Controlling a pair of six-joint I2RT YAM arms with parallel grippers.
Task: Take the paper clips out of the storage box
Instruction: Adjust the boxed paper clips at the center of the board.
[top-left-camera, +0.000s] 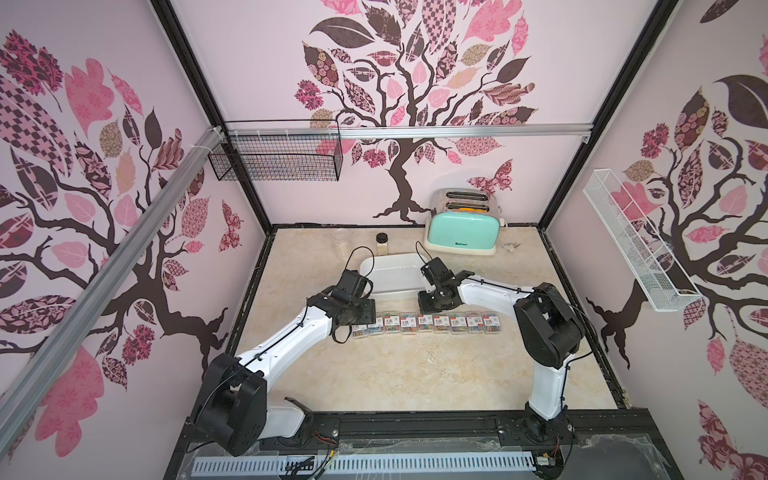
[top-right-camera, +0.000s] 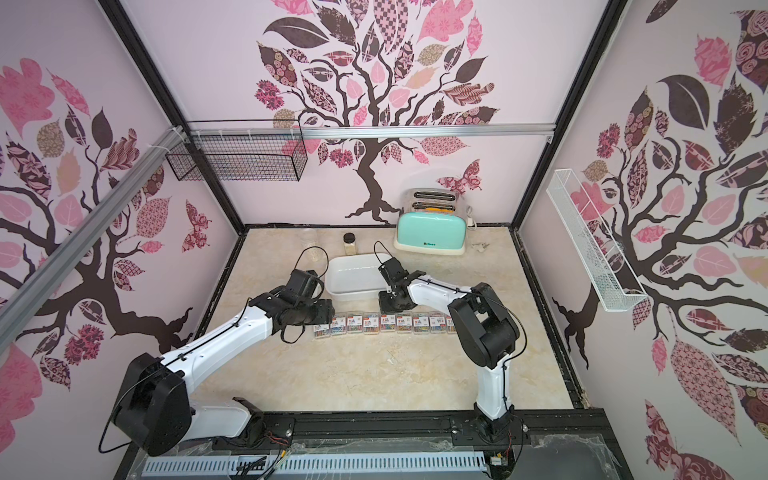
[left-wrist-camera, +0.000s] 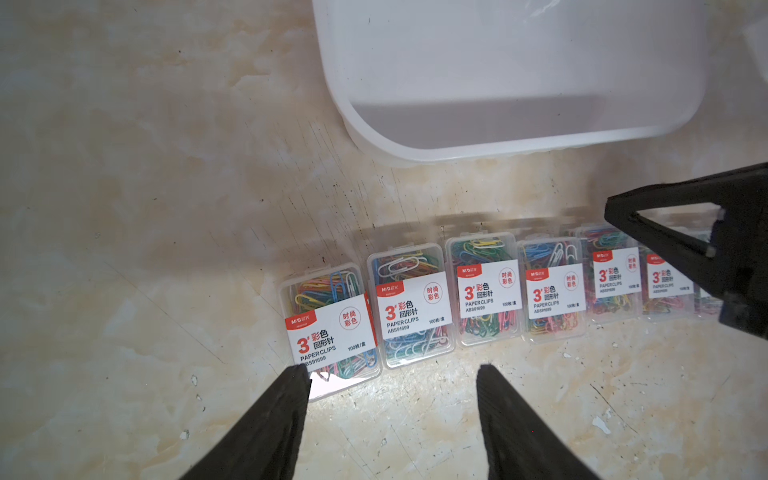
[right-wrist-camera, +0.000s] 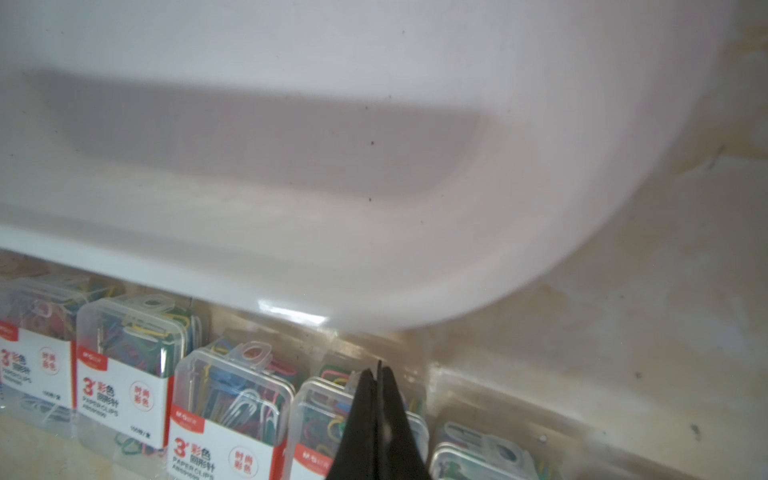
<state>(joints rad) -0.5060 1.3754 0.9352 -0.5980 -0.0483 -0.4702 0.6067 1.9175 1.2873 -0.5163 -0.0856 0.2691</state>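
Note:
Several clear cases of paper clips (top-left-camera: 428, 323) lie in a row on the marble tabletop, just in front of the white storage box (top-left-camera: 399, 270). As far as both wrist views show it, the box (left-wrist-camera: 498, 83) has nothing inside. My left gripper (left-wrist-camera: 392, 374) is open with only bare table between its fingers. One fingertip (left-wrist-camera: 299, 376) is at the near corner of the leftmost case (left-wrist-camera: 332, 328). My right gripper (right-wrist-camera: 377, 368) is shut on nothing and hangs over cases near the row's middle, beside the box's front wall (right-wrist-camera: 332, 270).
A mint-green toaster (top-left-camera: 461, 232) stands at the back right. A black-lidded jar (top-left-camera: 382, 243) and a clear cup (top-left-camera: 340, 243) stand behind the box. A black wire basket (top-left-camera: 278, 156) and a white wire shelf (top-left-camera: 636, 241) hang on the walls.

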